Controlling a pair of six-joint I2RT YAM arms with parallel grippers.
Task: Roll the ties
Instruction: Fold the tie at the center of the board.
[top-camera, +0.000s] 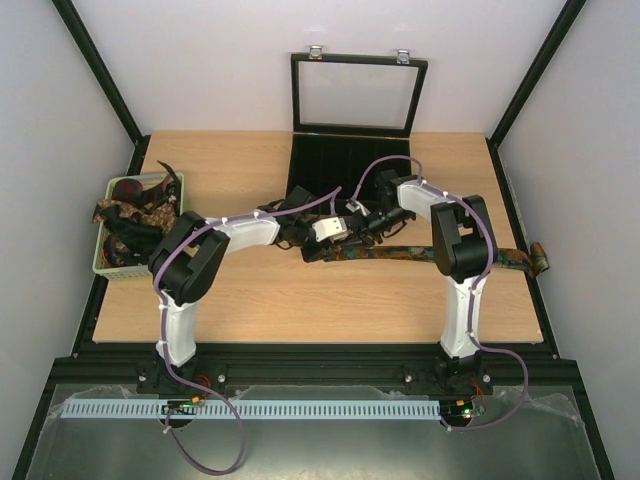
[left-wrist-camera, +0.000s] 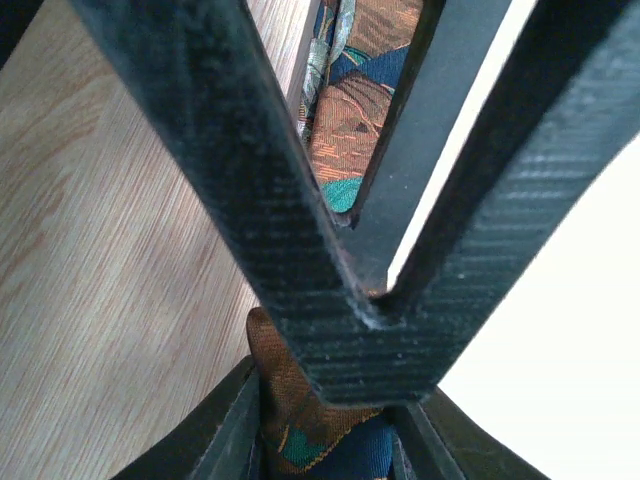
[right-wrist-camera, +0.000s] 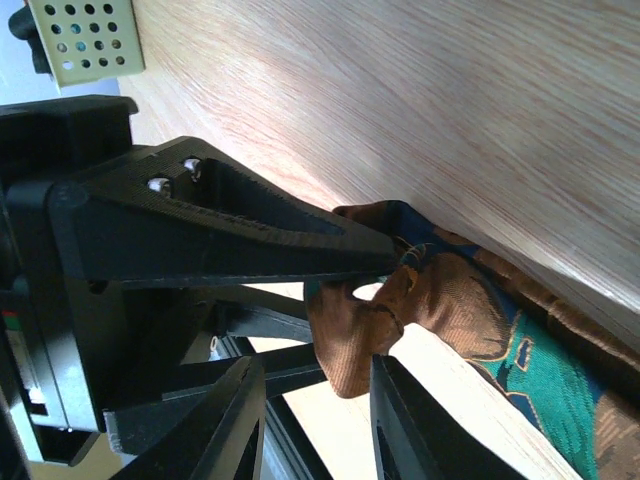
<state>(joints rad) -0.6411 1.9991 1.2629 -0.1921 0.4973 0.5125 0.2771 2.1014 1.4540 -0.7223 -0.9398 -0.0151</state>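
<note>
woven tie (right-wrist-camera: 450, 300), crumpled end pinched in ribbed left claw (left-wrist-camera: 320, 405), possibly right claw (right-wrist-camera: 320, 375)

A black, finely ridged plastic frame (left-wrist-camera: 310, 290), its bars meeting in a V, fills the foreground and hides much of what lies behind it. At the bottom edge the left gripper (left-wrist-camera: 322, 428) shows its two dark fingers (left-wrist-camera: 225, 440). A narrow woven fabric necktie (left-wrist-camera: 290, 410) in brown, orange, blue and teal is pressed between them and fills the gap. More patterned fabric shows through the frame near the top. A pale wood-grain tabletop (left-wrist-camera: 110, 250) covers the left side, and the right side is a washed-out white area (left-wrist-camera: 560, 380).
</note>
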